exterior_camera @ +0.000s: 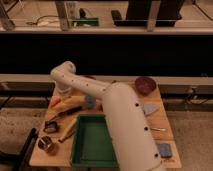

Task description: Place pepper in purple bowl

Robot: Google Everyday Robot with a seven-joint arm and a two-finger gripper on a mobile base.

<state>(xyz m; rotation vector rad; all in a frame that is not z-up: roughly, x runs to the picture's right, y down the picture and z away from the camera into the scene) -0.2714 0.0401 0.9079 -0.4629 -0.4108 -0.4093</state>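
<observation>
The pepper (55, 101) lay at the table's (165, 125) left edge, just under the gripper (63, 93), which hung low from the white arm (115, 110). The purple bowl (145, 85) stood well apart, far across from the gripper, beyond the green tray (94, 142).

We have one view only, set high behind the robot's arm (117, 120) and tilted down across the wooden table (165, 125) toward a dark counter beyond. The gripper (62, 92) sits at mid-distance, left of centre; the table's far edge lies just past it.
</observation>
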